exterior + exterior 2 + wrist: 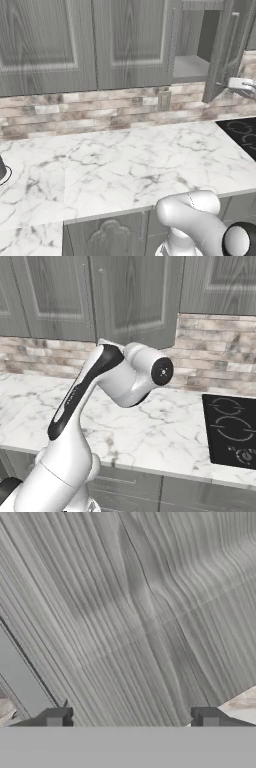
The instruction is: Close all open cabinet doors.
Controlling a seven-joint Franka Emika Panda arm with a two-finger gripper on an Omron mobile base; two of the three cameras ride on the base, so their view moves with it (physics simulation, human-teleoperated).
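Right, the arm rises from the base and bends up toward the wall cabinets, its white elbow out over the marble tabletop. In the left base view one cabinet door stands swung out at the upper right, seen almost edge-on, with its slim bar handle facing us. Beside it the cabinet interior lies exposed, a pale shelf inside. A bit of the robot's hand pokes in just below that open door, near its lower edge. To the left, two more doors sit flat and shut against the wall.

From the right base view, the same open door looms as a big dark-grey wood-grain panel above the arm. Behind it runs the brick backsplash. A black cooktop is set into the tabletop on the right.

Up close from the hand, wood grain spreads across the whole panel right in front of the fingers. The two dark tips stand far apart, released, with nothing between them. Whether they actually touch the panel, I can't tell.
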